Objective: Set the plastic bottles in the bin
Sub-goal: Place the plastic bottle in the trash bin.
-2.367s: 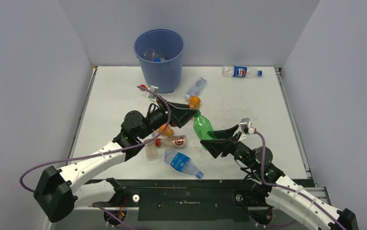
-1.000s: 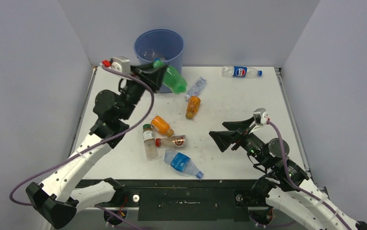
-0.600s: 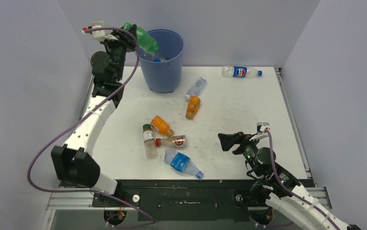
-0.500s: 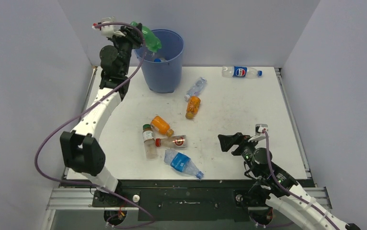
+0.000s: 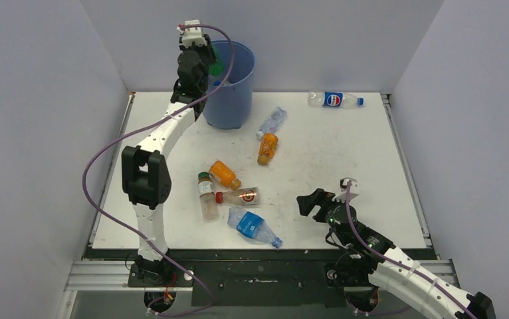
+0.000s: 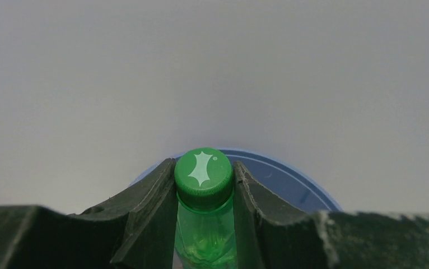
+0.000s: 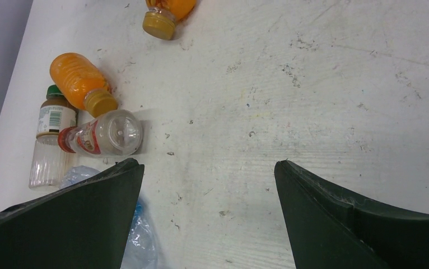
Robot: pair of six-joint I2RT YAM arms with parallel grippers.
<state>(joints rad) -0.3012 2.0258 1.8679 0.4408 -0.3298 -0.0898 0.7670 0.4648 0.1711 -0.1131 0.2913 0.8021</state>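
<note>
My left gripper (image 5: 210, 62) is raised high over the left rim of the blue bin (image 5: 230, 106) and is shut on the neck of the green bottle (image 5: 218, 67). In the left wrist view the green bottle's cap (image 6: 204, 174) sits squeezed between both fingers, with the bin's rim (image 6: 290, 182) just behind it. My right gripper (image 5: 308, 203) hovers open and empty low over the table's near right. Several plastic bottles lie on the table: a Pepsi one (image 5: 335, 100), a clear one (image 5: 273, 121), two orange ones (image 5: 268, 147) (image 5: 224, 174), a red-labelled one (image 5: 238, 197) and a blue-labelled one (image 5: 252, 226).
A clear bottle with a green cap (image 5: 206, 196) lies beside the red-labelled one. The right wrist view shows the orange bottle (image 7: 78, 78), the red-labelled bottle (image 7: 103, 133) and the blue-labelled bottle (image 7: 139, 230) left of my open fingers. Grey walls close in the table on three sides.
The left arm has swung the green bottle from over the middle of the table to over the bin's rim. The right arm has drawn back a little toward the near edge, still open.
</note>
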